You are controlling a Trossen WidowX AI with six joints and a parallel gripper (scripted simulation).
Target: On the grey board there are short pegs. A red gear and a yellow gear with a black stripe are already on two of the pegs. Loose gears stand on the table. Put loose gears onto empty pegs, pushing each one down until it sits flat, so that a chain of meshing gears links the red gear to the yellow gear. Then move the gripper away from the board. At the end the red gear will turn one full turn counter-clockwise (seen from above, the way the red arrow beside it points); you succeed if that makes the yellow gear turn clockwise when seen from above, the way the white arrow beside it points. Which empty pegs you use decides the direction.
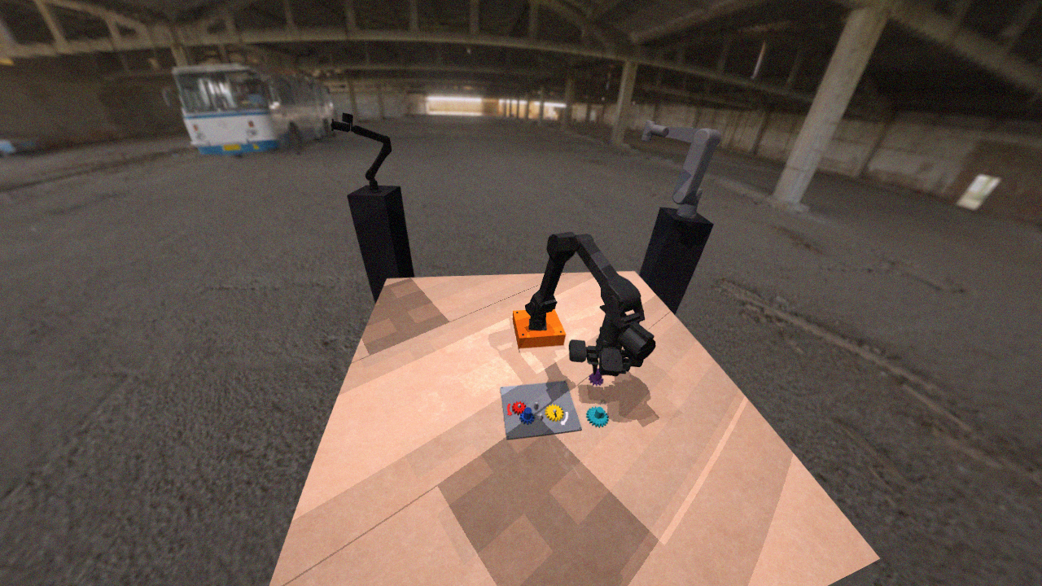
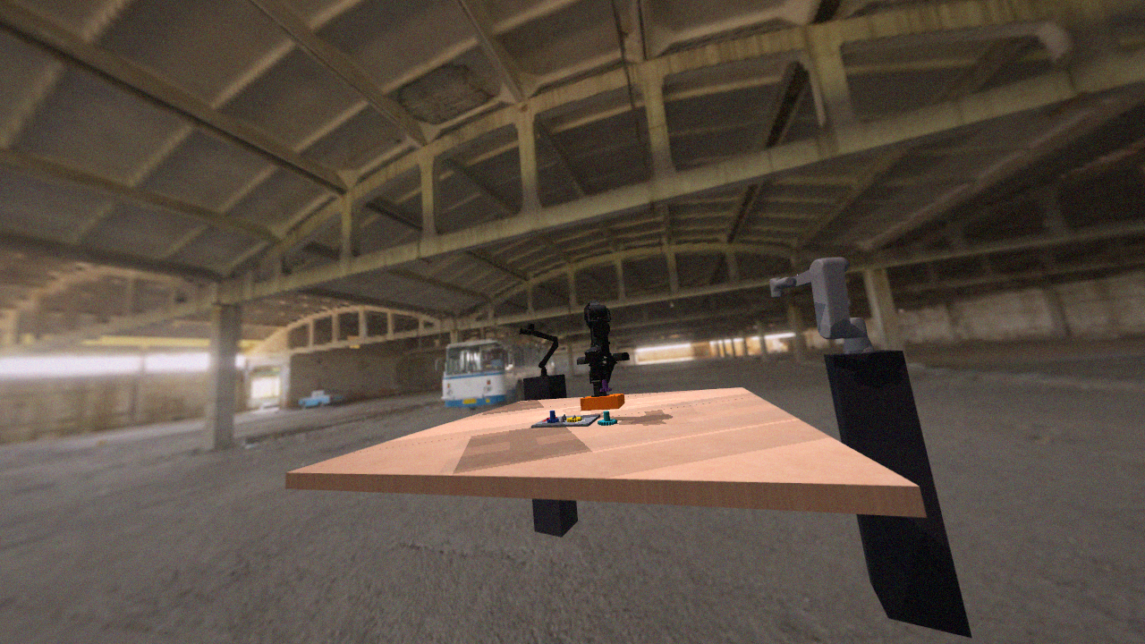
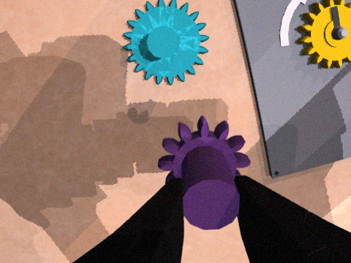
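Peach-toned table (image 1: 378, 495) (image 2: 704, 460) (image 3: 91, 22): you have a broad stretch of it between the grey board and the edge nearest the top view.
Black arm (image 1: 598, 265) (image 2: 597, 324): it arches up from its base and reaches down on the yellow gear's side of the board.
Grey board (image 1: 514, 430) (image 2: 560, 426) (image 3: 270, 77): lies flat; in your wrist view its long edge runs past the claw, with a corner close by.
Orange base (image 1: 540, 341) (image 2: 612, 402): stands behind the board, a gap between them.
Claw (image 1: 596, 369) (image 2: 605, 383) (image 3: 208, 187): clenched on the purple gear's handle, outside the board's edge.
Teal gear (image 1: 597, 417) (image 2: 606, 419) (image 3: 164, 42): flat on the table, just beside the board, not touching it.
Yellow gear (image 1: 554, 413) (image 2: 572, 419) (image 3: 325, 47): on its peg.
Blue gear (image 1: 527, 416) (image 2: 552, 417): on the board, close beside red; you can't tell how flat it sits.
Red gear (image 1: 516, 406): near the board's far side from teal.
Purple gear (image 1: 597, 378) (image 2: 606, 385) (image 3: 210, 204): raised above the table, handle up.
Bare peg (image 1: 536, 405): between red and yellow.
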